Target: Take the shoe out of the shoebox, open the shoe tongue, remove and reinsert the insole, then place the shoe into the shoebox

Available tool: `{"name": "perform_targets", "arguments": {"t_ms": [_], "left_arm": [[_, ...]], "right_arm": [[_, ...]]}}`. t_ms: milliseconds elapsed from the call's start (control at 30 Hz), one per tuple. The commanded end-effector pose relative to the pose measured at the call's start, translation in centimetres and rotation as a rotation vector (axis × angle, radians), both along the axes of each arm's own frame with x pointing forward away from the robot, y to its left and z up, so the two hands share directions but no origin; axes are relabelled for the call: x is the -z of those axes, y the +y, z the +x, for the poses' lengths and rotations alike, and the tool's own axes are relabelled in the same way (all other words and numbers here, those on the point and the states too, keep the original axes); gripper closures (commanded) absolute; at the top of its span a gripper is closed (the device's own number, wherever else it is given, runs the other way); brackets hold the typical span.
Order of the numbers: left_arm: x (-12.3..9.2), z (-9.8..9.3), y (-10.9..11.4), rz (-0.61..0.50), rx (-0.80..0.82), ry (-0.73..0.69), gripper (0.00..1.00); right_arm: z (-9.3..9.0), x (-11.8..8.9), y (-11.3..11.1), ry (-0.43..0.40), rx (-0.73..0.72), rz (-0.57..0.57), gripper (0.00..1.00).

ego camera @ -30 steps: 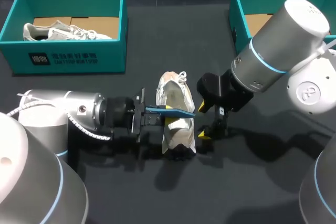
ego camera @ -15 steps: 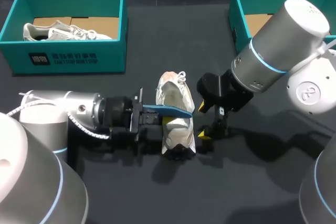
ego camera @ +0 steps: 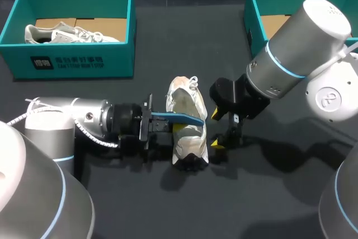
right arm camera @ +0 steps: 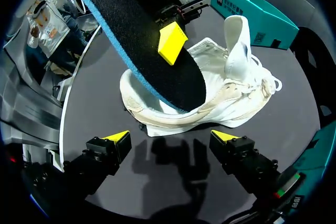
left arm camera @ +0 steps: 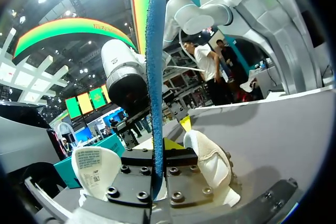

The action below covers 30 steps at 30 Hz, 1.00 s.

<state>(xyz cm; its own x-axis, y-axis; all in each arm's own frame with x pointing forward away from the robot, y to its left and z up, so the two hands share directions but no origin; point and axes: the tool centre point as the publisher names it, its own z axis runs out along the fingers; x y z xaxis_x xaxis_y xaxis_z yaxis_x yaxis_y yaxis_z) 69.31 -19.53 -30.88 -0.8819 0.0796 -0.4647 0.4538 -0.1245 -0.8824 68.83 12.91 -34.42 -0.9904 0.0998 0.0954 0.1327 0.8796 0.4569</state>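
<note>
The white shoe stands upright on its sole in the middle of the surface. The insole is held across it, gripped by the left jaws from 9 o'clock. The right jaws are spread wide and empty at 3 o'clock. The insole step is judged in hand. Next, its tip must be lined up with the shoe's opening.

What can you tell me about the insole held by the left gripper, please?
The insole is a thin, flat piece with a black fabric face and bright blue edge. The left gripper is shut on one end, holding it on edge above the table. Its free rounded end reaches over the white shoe; whether it touches there cannot be told.
</note>
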Motion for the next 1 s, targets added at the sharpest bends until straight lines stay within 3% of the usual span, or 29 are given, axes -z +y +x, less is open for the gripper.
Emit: {"name": "perform_targets", "arguments": {"t_ms": [33, 600, 1000], "left_arm": [[0.7, 0.4, -0.3, 0.002, -0.004, -0.008, 1.0], [3.0, 1.9, -0.5, 0.067, -0.041, -0.037, 1.0], [2.9, 1.9, -0.3, 0.071, -0.043, -0.034, 1.0]], "right_arm": [[-0.1, 0.1, 0.0, -0.002, 0.001, 0.001, 0.0], [-0.1, 0.1, 0.0, -0.002, 0.001, 0.001, 0.0], [-0.1, 0.1, 0.0, -0.002, 0.001, 0.001, 0.0]]}}
